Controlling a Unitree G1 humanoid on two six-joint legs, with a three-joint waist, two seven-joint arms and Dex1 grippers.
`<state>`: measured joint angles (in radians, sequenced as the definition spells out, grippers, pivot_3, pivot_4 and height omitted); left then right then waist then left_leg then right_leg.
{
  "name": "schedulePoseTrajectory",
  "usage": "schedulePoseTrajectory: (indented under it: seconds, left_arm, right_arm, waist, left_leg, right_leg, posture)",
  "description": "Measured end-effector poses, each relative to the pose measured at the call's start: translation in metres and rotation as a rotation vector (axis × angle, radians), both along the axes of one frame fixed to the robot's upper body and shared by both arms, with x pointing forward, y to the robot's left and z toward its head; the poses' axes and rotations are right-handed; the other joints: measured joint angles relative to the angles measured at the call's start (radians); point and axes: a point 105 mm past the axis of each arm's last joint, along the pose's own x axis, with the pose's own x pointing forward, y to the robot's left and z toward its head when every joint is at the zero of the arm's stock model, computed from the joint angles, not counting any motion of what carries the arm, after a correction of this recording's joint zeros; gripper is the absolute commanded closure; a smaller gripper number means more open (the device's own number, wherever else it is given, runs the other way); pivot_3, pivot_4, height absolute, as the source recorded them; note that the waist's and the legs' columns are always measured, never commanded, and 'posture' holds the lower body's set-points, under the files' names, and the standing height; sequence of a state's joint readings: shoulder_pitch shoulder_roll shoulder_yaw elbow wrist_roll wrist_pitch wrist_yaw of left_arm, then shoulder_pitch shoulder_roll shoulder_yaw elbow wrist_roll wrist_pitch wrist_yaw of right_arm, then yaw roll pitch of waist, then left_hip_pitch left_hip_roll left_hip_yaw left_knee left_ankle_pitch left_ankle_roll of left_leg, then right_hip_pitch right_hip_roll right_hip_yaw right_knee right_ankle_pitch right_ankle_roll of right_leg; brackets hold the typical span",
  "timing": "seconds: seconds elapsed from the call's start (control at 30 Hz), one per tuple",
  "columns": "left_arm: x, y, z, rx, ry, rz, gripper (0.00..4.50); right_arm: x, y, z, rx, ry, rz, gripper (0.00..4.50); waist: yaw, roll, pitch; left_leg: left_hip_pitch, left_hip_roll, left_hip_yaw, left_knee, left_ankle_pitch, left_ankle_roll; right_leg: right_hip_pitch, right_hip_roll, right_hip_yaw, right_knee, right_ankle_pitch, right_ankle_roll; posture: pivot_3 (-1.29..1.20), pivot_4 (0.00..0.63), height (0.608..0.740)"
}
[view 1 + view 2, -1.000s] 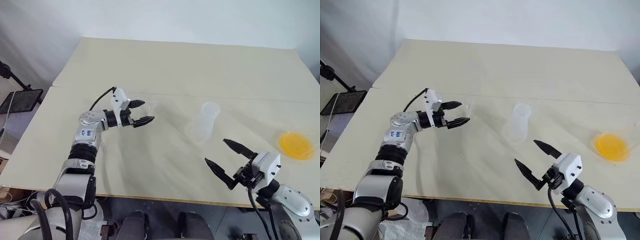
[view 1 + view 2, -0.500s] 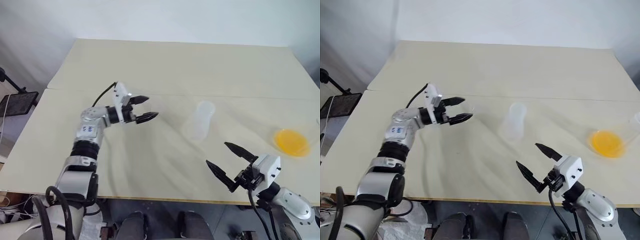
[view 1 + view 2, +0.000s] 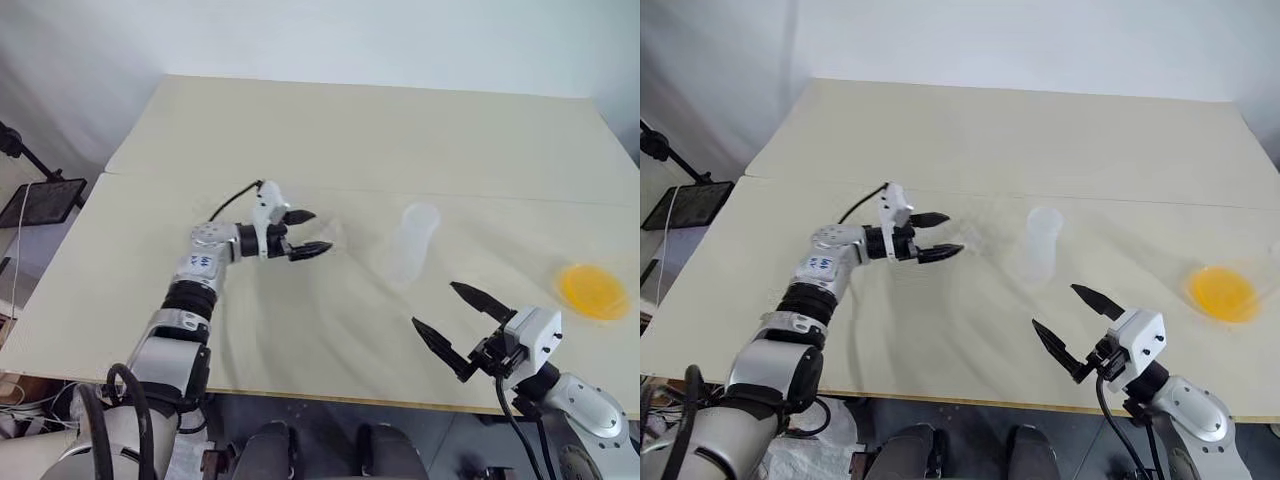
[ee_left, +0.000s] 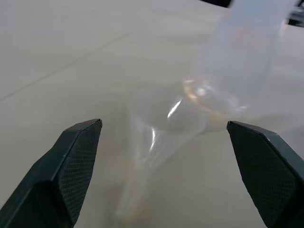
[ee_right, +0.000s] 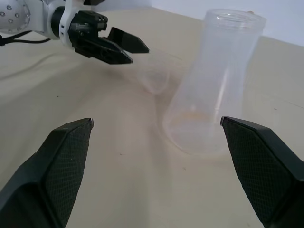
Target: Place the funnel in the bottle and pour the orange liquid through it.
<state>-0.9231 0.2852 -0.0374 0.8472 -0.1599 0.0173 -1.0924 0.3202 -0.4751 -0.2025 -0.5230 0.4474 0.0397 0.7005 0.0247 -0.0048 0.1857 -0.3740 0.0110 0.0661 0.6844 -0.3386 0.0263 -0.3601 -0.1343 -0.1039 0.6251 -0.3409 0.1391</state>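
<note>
The left gripper (image 3: 307, 232), fingers spread wide, has slid toward frame centre, now bracketing the clear funnel (image 4: 164, 126) beside the bottle (image 3: 412, 241); grasp looks imminent. Right gripper (image 3: 460, 322) waits, jaws open

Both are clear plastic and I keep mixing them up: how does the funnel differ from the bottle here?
The funnel is a small cone with a narrow spout; the bottle is a much taller, wide-mouthed container. The funnel sits between the open fingers of the left gripper; the bottle stands free on the table. Both are transparent, and neither holds any orange liquid.
</note>
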Motion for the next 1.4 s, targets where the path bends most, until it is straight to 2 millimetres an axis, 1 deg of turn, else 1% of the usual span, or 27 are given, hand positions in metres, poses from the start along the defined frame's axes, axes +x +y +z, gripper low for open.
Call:
schedulePoseTrajectory:
  seconds: [0.1, 0.17, 0.23, 0.33, 0.43, 0.5, 0.67, 0.8, 0.9, 1.0, 1.2, 1.23, 1.27, 1.4]
  left_arm:
    - [-0.008, -0.009, 0.003, 0.025, -0.048, -0.099, 0.02]
    - [-0.014, -0.011, 0.003, 0.043, -0.063, -0.157, 0.02]
    - [-0.018, -0.009, 0.002, 0.061, -0.069, -0.192, 0.02]
    - [-0.019, 0.001, 0.003, 0.095, -0.088, -0.202, 0.02]
    - [-0.015, 0.017, 0.007, 0.122, -0.107, -0.162, 0.02]
    - [-0.014, 0.021, 0.007, 0.127, -0.116, -0.14, 0.02]
    - [-0.017, 0.03, -0.009, 0.138, -0.099, -0.085, 0.02]
    - [-0.016, 0.041, -0.009, 0.166, -0.117, -0.035, 0.02]
    - [-0.012, 0.046, -0.006, 0.163, -0.13, 0.02, 0.02]
    - [-0.008, 0.049, -0.007, 0.154, -0.125, 0.072, 0.02]
    - [-0.01, 0.054, -0.019, 0.152, -0.09, 0.117, 0.02]
    - [-0.009, 0.055, -0.021, 0.149, -0.081, 0.136, 0.41]
    - [-0.008, 0.057, -0.023, 0.145, -0.073, 0.156, 0.62]
    - [-0.006, 0.059, -0.024, 0.128, -0.058, 0.198, 1.87]
  right_arm:
    - [0.0, 0.0, 0.0, 0.0, 0.001, -0.005, 0.0]
    - [0.0, 0.0, 0.001, 0.0, -0.003, -0.007, 0.0]
    - [0.0, 0.0, 0.001, 0.0, -0.004, -0.011, 0.0]
    - [-0.001, 0.001, 0.003, -0.004, -0.011, -0.011, 0.0]
    - [-0.002, 0.001, 0.002, -0.004, -0.01, -0.012, 0.0]
    - [-0.002, 0.001, 0.002, -0.004, -0.008, -0.012, 0.0]
    - [-0.001, 0.001, 0.003, -0.002, -0.013, -0.01, 0.0]
    - [-0.001, 0.002, 0.004, 0.0, -0.015, -0.01, 0.0]
    - [0.0, 0.002, 0.005, 0.0, -0.022, -0.007, 0.0]
    - [0.002, 0.003, 0.006, 0.001, -0.027, -0.003, 0.0]
    - [0.004, 0.004, 0.008, 0.001, -0.04, 0.005, 0.0]
    - [0.004, 0.004, 0.009, 0.0, -0.041, 0.008, 0.0]
    - [0.005, 0.004, 0.01, 0.0, -0.044, 0.01, 0.0]
    - [0.005, 0.005, 0.01, 0.0, -0.045, 0.012, 0.0]
  waist:
    - [-0.002, 0.0, 0.0]
    - [-0.002, 0.0, 0.0]
    - [-0.001, 0.0, 0.0]
    - [-0.001, 0.0, 0.0]
    - [-0.001, 0.0, 0.0]
    - [-0.001, 0.0, 0.0]
    - [0.0, 0.0, 0.0]
    - [-0.001, 0.0, 0.0]
    - [0.001, 0.0, 0.0]
    - [0.0, 0.0, 0.0]
    - [-0.001, 0.0, 0.0]
    - [-0.001, 0.0, 0.0]
    - [0.0, 0.0, 0.0]
    - [0.0, 0.0, 0.0]
  left_leg:
    - [0.0, 0.0, 0.001, 0.0, 0.0, 0.0]
    - [0.0, 0.0, 0.001, 0.0, 0.0, 0.0]
    - [0.0, 0.001, 0.001, 0.0, 0.0, 0.0]
    - [0.0, 0.001, 0.0, 0.0, 0.0, 0.0]
    - [0.0, 0.001, 0.0, 0.0, 0.0, 0.0]
    - [0.0, 0.001, 0.0, 0.0, 0.0, 0.0]
    - [0.0, 0.001, -0.001, 0.0, 0.0, 0.0]
    - [0.0, 0.001, -0.001, 0.0, 0.0, 0.0]
    - [0.0, 0.001, -0.001, 0.0, 0.0, 0.0]
    - [0.0, 0.001, -0.001, 0.0, 0.0, 0.0]
    - [0.0, 0.001, -0.001, 0.0, 0.0, 0.0]
    - [0.0, 0.001, -0.001, 0.0, 0.0, 0.0]
    - [0.0, 0.001, -0.001, 0.0, 0.0, 0.0]
    - [0.0, 0.001, -0.001, 0.0, 0.0, 0.0]
  right_leg:
    - [0.0, 0.001, 0.0, 0.0, 0.0, 0.0]
    - [0.0, 0.001, 0.0, 0.0, 0.0, 0.0]
    - [0.0, 0.0, 0.0, 0.0, 0.0, 0.0]
    - [0.0, 0.0, 0.0, 0.0, 0.0, 0.0]
    - [0.0, 0.0, 0.0, 0.0, 0.0, 0.0]
    - [0.0, 0.0, 0.0, 0.0, 0.0, 0.0]
    - [0.0, -0.001, 0.0, 0.0, 0.0, 0.0]
    - [0.0, -0.001, 0.0, 0.0, 0.0, 0.0]
    - [0.0, -0.001, 0.0, 0.0, 0.0, 0.0]
    - [0.0, -0.001, 0.0, 0.0, 0.0, 0.0]
    - [0.0, -0.001, 0.0, 0.0, 0.0, 0.0]
    - [0.0, -0.001, 0.0, 0.0, 0.0, 0.0]
    - [0.0, -0.001, 0.0, 0.0, 0.0, 0.0]
    - [0.0, -0.001, 0.0, 0.0, 0.0, 0.0]
  posture:
    - [0.0, 0.15, 0.74]
    - [0.0, 0.15, 0.74]
    - [0.0, 0.15, 0.74]
    - [0.0, 0.15, 0.74]
    - [0.0, 0.15, 0.74]
    - [0.0, 0.15, 0.74]
    - [0.0, 0.15, 0.74]
    - [0.0, 0.15, 0.74]
    - [0.0, 0.15, 0.74]
    - [0.0, 0.15, 0.74]
    - [0.0, 0.15, 0.74]
    - [0.0, 0.15, 0.74]
    - [0.0, 0.15, 0.74]
    - [0.0, 0.15, 0.74]
